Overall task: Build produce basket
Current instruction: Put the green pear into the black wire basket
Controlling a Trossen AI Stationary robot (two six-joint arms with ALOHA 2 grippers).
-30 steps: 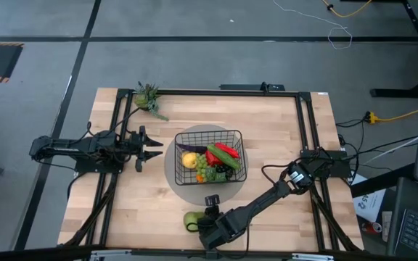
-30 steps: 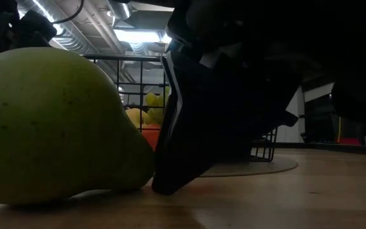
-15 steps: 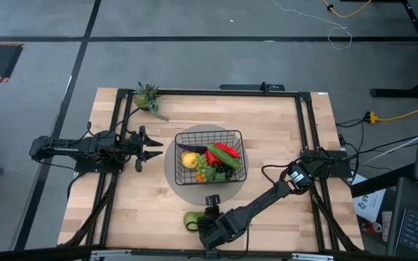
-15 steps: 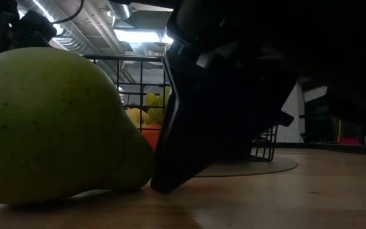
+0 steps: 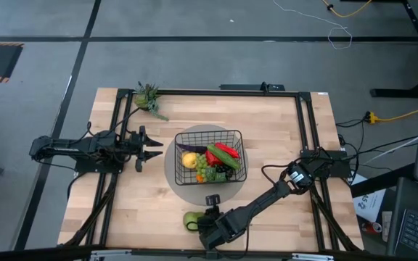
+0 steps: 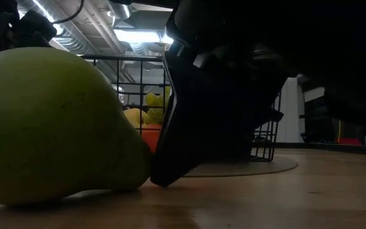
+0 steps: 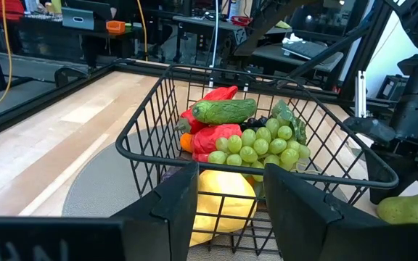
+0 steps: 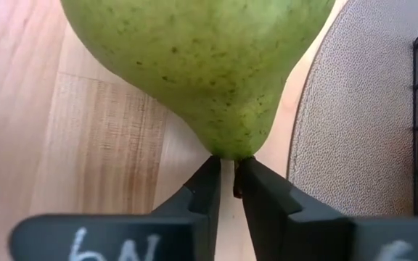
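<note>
The left gripper (image 5: 145, 149), fingers apart, waits just left of the basket (image 5: 236, 154), which sits on a grey mat (image 5: 173, 174) holding produce (image 5: 212, 161). A small plant (image 5: 149, 98) lies behind. Nearer the front edge, the right gripper (image 5: 203, 222), fingers nearly together, touches the pear (image 5: 191, 220) lying on the table (image 5: 281, 130).

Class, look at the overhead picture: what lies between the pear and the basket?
In the high view, the right gripper sits beside the pear; beyond it only bare wood and the grey mat's edge reach the basket.
</note>
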